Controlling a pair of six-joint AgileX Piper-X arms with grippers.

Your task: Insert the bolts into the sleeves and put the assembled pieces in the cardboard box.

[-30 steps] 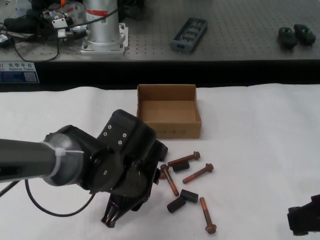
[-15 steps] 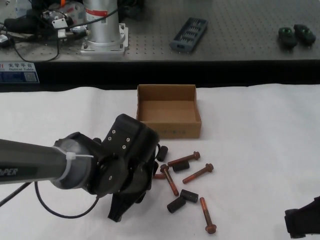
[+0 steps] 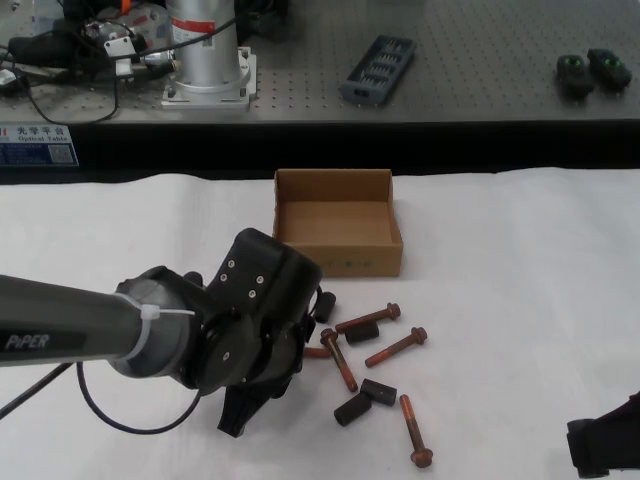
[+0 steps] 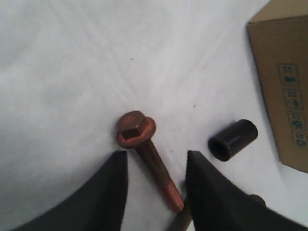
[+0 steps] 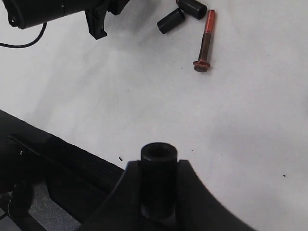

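Several copper bolts (image 3: 397,347) and black sleeves (image 3: 352,408) lie scattered on the white cloth in front of the open cardboard box (image 3: 345,262). My left arm (image 3: 250,330) hangs over the left side of this pile, and its housing hides part of the pile. My left gripper (image 4: 156,156) is open, its fingers either side of the shank of one bolt (image 4: 137,131) lying on the cloth. A loose sleeve (image 4: 233,139) lies beside it near the box (image 4: 284,82). My right gripper (image 5: 159,166) is shut on an upright black sleeve (image 5: 159,154) at the near right corner (image 3: 605,445).
A bolt (image 5: 204,43) and two sleeves (image 5: 172,20) lie between the two arms. A black cable (image 3: 100,405) trails under the left arm. Behind the cloth, the perforated bench carries a metal post (image 3: 205,50), a grey rack (image 3: 378,65) and black parts (image 3: 595,68).
The left arm has shifted right and closer to the bolt pile, mostly in the first half second. The right gripper has barely moved and keeps hold of its sleeve.
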